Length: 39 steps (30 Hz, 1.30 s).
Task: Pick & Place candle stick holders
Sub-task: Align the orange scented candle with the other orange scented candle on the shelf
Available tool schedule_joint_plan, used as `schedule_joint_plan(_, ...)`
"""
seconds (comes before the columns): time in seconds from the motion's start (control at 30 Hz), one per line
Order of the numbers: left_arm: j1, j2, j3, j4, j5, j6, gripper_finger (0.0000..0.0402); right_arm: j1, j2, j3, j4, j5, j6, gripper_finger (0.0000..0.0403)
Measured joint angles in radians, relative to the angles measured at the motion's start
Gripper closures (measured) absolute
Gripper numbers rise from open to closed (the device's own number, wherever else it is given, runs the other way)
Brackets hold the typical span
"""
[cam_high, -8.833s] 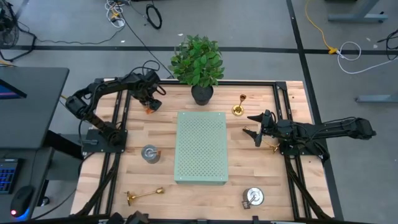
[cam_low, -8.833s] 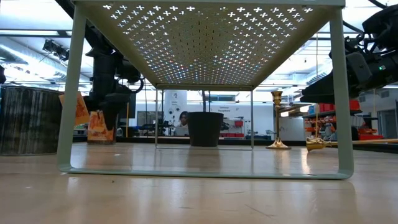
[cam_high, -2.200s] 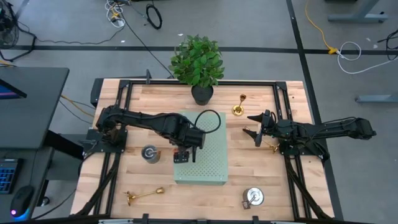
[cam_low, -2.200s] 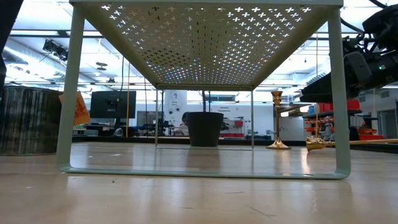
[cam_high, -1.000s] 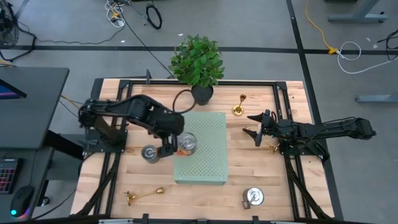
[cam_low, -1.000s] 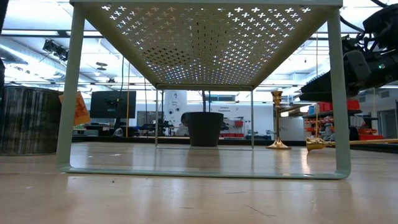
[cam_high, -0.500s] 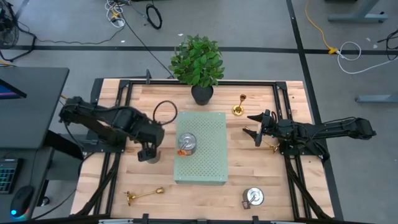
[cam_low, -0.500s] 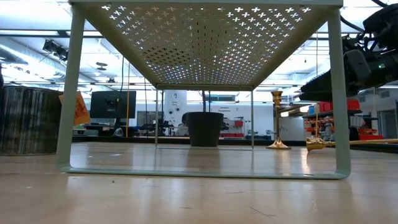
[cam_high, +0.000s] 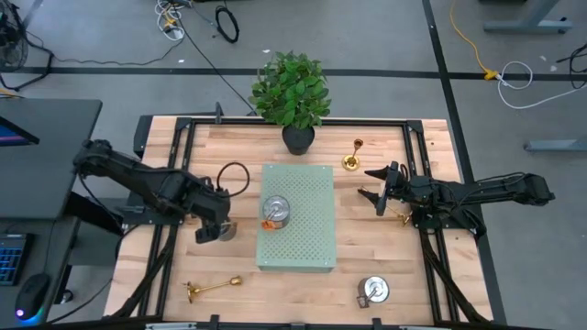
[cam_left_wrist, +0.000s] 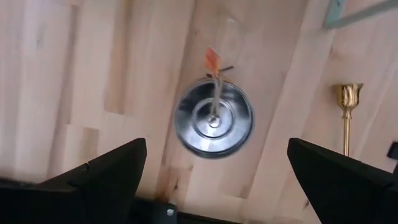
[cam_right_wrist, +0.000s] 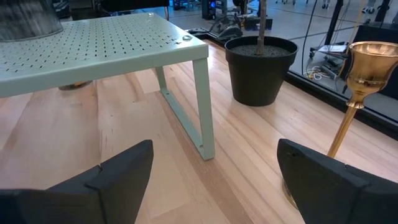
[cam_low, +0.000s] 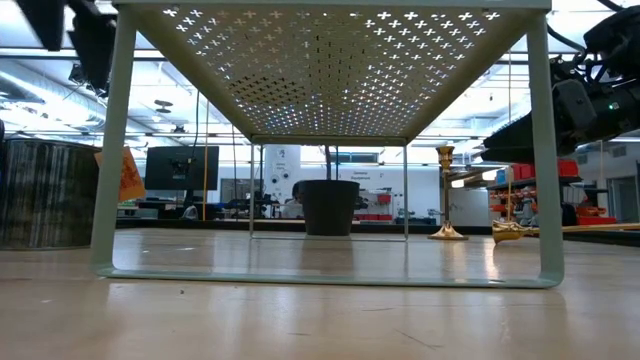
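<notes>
My left gripper (cam_high: 209,231) is open and hovers over a squat silver holder (cam_left_wrist: 213,118) with an orange tag, which stands on the table left of the pale green board (cam_high: 295,240); its fingers stand wide on either side, clear of it. A second silver holder (cam_high: 275,211) stands on the board. A third (cam_high: 373,291) sits at the near right. One gold holder (cam_high: 351,156) stands upright at the far right. One (cam_high: 211,288) lies near the near left edge. One (cam_high: 401,216) lies by my right arm. My right gripper (cam_high: 376,188) is open and empty.
A plant in a black pot (cam_high: 297,137) stands at the far edge behind the board. The board stands on thin legs (cam_low: 108,150) with open room under it. Black frame rails (cam_high: 174,183) run along both table sides.
My left gripper has gone from the far left of the table toward the near side and now hangs over the silver holder on the table. The holder on the board has been set there since. My right arm has kept still.
</notes>
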Motion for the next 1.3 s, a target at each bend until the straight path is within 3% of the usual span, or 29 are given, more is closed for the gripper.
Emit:
schedule_joint_plan(0.5,0.014,-0.030,-0.233,0.221,-0.002,0.057,0.0002,0.000,0.000,0.000,0.000,0.000,0.000,0.0055)
schedule_joint_plan(0.97,0.021,-0.033,-0.334,0.331,0.037,0.061,0.0002,0.000,0.000,0.000,0.000,0.000,0.000,0.0055)
schedule_joint_plan(1.3,0.032,-0.032,-0.337,0.337,0.046,0.062,0.0002,0.000,0.000,0.000,0.000,0.000,0.000,0.0055)
